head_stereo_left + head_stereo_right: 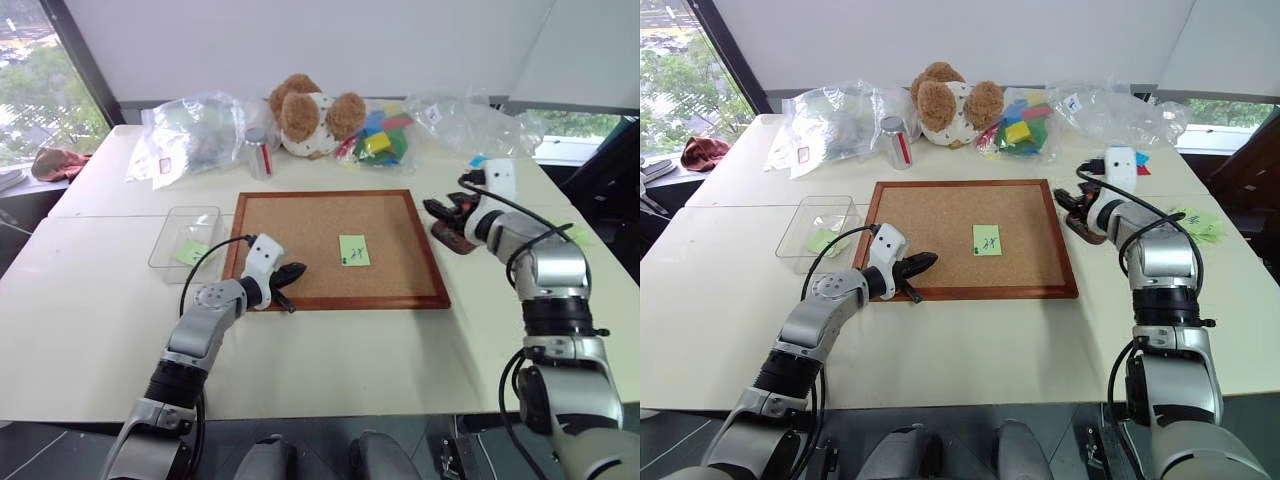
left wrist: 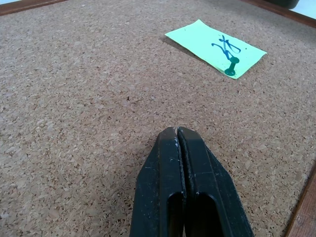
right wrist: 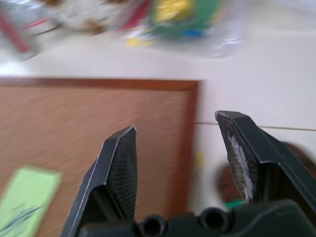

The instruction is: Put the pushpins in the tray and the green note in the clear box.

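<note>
Bare cork surrounds the green note (image 1: 354, 250) on the corkboard (image 1: 300, 225), open to approach from every side. The left gripper (image 1: 290, 272) rests near the board's front-left corner; bags (image 1: 195, 130) and a plush bear (image 1: 310, 112) crowd the far table edge.

1. You are looking down on a pale cream table (image 1: 90, 330), made of sections, with seams running across its top.
2. Behind the table a plain white wall (image 1: 300, 45) closes off the view.
3. At your far left a window (image 1: 40, 90) with a dark slanted frame looks onto green trees in daylight.
4. At your far right a second window (image 1: 1230, 112) shows more greenery past a white sill.
5. The light is soft daylight, even across the tabletop, with only faint shadows.
6. Below the near table edge you can see dark grey floor (image 1: 40, 450).
</note>
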Robot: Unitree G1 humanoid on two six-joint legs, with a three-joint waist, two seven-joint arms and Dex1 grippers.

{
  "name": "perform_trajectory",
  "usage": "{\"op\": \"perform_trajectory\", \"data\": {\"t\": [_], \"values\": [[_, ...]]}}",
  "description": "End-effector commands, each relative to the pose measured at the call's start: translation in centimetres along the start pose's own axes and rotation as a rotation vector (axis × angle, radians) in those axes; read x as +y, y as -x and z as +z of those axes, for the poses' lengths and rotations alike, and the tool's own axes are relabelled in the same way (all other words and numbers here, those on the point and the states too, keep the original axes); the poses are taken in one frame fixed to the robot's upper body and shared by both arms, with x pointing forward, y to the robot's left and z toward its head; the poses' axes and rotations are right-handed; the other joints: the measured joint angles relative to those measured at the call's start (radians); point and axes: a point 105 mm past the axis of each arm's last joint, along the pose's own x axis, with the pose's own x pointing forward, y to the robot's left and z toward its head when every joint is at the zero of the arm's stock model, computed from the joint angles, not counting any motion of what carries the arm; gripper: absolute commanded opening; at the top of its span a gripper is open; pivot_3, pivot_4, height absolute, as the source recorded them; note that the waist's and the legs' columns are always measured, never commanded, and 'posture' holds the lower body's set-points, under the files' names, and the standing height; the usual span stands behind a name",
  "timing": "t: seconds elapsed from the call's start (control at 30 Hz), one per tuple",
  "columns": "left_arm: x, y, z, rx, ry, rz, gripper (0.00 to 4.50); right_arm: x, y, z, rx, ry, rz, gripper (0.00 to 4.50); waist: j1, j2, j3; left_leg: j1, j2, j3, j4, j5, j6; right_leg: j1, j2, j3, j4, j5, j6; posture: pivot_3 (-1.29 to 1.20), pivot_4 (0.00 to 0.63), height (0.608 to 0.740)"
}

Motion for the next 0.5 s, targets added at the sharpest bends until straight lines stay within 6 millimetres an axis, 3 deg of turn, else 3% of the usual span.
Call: {"op": "perform_trajectory", "data": {"t": [0.03, 0.3, 0.5], "values": [[-0.3, 0.1, -2.1, 0.073, 0.027, -0.007, 0.00, 4.7, 0.2, 0.9, -0.037, 0.046, 0.161, 2.75, 0.001, 0.000, 0.000, 0.000, 0.000, 0.000, 0.000, 0.000, 0.000, 0.000, 0.000, 0.000, 0.000, 0.000, 0.000, 0.00, 0.150, 0.740], [-0.4, 0.1, -2.0, 0.071, 0.029, -0.008, 0.00, 8.9, -0.1, -0.8, -0.002, 0.067, 0.262, 2.75, 0.002, 0.000, 0.000, 0.000, 0.000, 0.000, 0.000, 0.000, 0.000, 0.000, 0.000, 0.000, 0.000, 0.000, 0.000, 0.00, 0.150, 0.740], [-0.4, 0.1, -2.1, 0.072, 0.028, -0.008, 0.00, 10.2, -0.7, -2.5, 0.035, 0.124, 0.283, 2.75, 0.001, 0.000, 0.000, 0.000, 0.000, 0.000, 0.000, 0.000, 0.000, 0.000, 0.000, 0.000, -0.001, 0.000, 0.000, 0.00, 0.150, 0.740]]}}
